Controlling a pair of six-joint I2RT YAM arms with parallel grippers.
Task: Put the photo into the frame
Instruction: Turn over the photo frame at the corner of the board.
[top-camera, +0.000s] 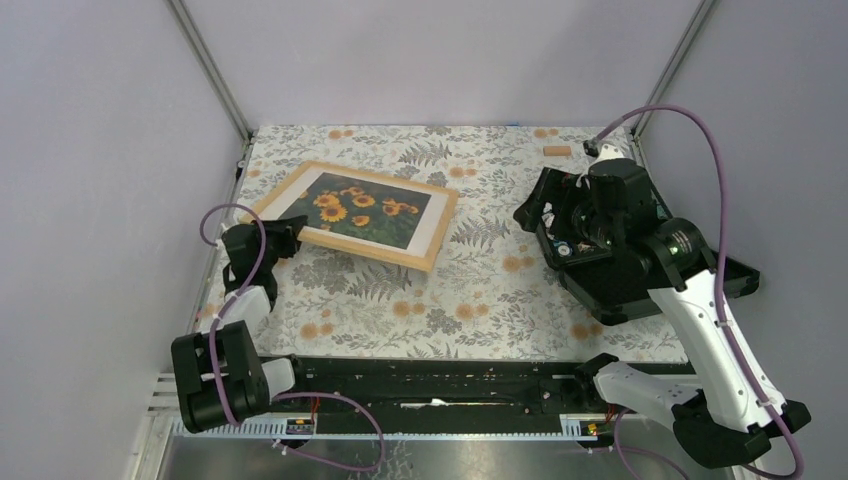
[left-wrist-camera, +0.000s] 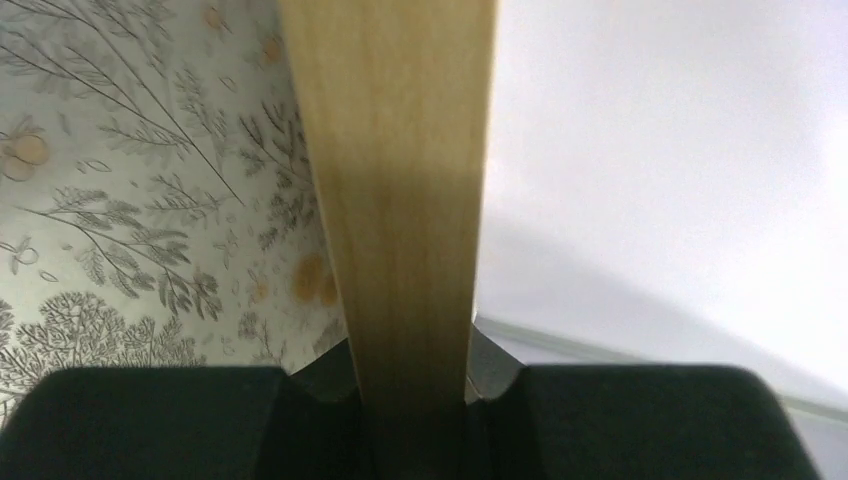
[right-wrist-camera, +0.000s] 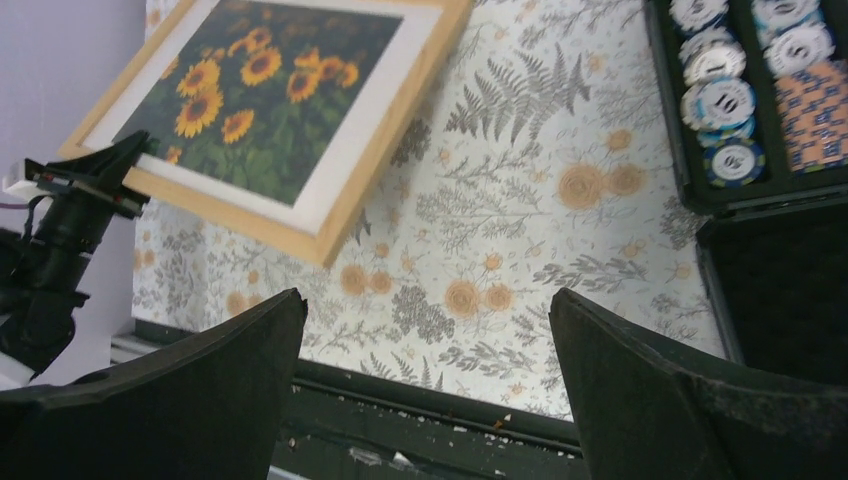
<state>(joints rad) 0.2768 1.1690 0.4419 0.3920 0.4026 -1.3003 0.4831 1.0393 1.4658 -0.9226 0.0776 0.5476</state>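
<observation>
Left tool (top-camera: 296, 230) clamped, arm reaching forward, right tool (right-wrist-camera: 426, 335) spread wide.

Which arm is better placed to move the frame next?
Left. The left gripper has its jaws shut on the frame at its near-left corner. The right gripper hangs open, apart from it, over by the black case.

1. You have a tabletop (top-camera: 480, 290) covered edge to edge with a pale cloth printed with grey ferns and orange flowers.
2. A black case (top-camera: 610, 285) lies open at the right edge, with poker chips (right-wrist-camera: 715, 100) in its compartments.
3. A small cork-coloured cylinder (top-camera: 556, 151) lies near the far right corner.
4. The frame (top-camera: 370, 251), showing the photo (top-camera: 365, 210), sits tilted over the far-left part; you cannot tell whether it touches the cloth.
</observation>
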